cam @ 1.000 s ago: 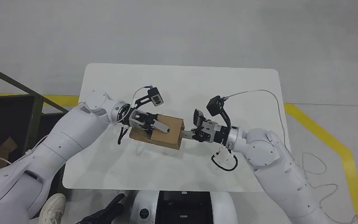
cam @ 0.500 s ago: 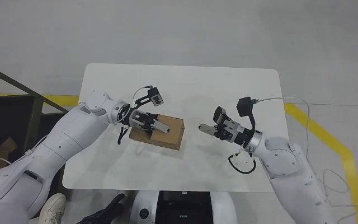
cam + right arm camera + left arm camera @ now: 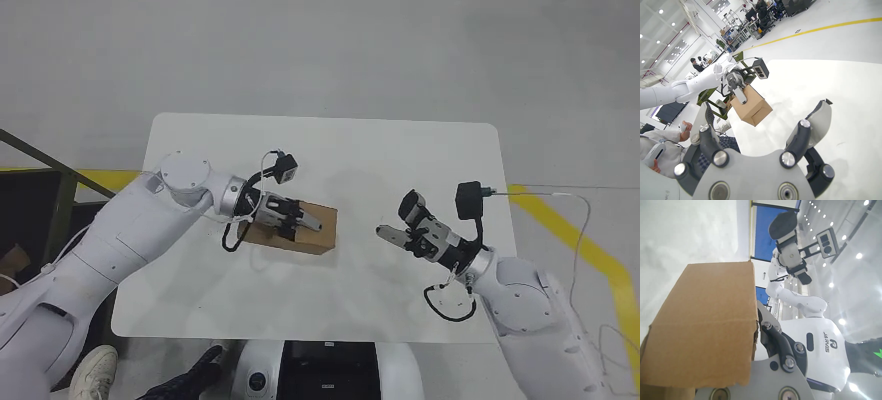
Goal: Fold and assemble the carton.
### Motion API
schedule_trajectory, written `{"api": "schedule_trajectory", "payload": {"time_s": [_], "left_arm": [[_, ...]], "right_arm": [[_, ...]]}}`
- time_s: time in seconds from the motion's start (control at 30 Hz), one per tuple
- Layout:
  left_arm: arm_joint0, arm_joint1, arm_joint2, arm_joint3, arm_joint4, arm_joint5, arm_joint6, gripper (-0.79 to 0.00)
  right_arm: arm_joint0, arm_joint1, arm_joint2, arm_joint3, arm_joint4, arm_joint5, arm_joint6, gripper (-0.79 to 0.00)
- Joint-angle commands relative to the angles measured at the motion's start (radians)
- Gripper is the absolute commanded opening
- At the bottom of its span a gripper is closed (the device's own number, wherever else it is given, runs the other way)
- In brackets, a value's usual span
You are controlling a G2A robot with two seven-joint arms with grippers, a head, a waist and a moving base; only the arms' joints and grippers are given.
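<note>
Left pincer: is gripping the carton by its left end, with 1 finger lying along an outer panel; the jaws are narrow and closed on cardboard.
Right pincer: is hanging wide and empty, its 2 fingers spread and pointing left toward the carton.
Carton's place: is sitting left of centre over the worktop, well apart from the right pincer.
Key relation: the carton is lying to the left of the right pincer, its long axis running left to right, so its right end is facing that pincer. The left arm is the nearer one and is doing the holding; the right would likely be coming in end-on.
Hard to make out: the left pincer's other finger is hiding behind cardboard. The pincer is covering the carton's left end. I cannot tell whether the carton is resting on the worktop or hanging just above it. The right end's flaps are looking closed, though the seam is too small to judge.
</note>
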Motion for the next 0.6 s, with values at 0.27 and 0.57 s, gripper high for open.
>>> {"api": "schedule_trajectory", "payload": {"time_s": [0.27,0.57], "left_arm": [[-0.110,-0.031,0.079,-0.084,0.323,0.303,-0.009,-0.785],[-0.227,-0.100,0.203,-0.053,0.529,0.454,-0.068,-0.785]], "right_arm": [[-0.023,0.006,0.014,0.001,0.019,-0.009,0.004,0.000],[-0.039,0.012,0.023,0.010,0.042,-0.015,0.028,0.000]]}}
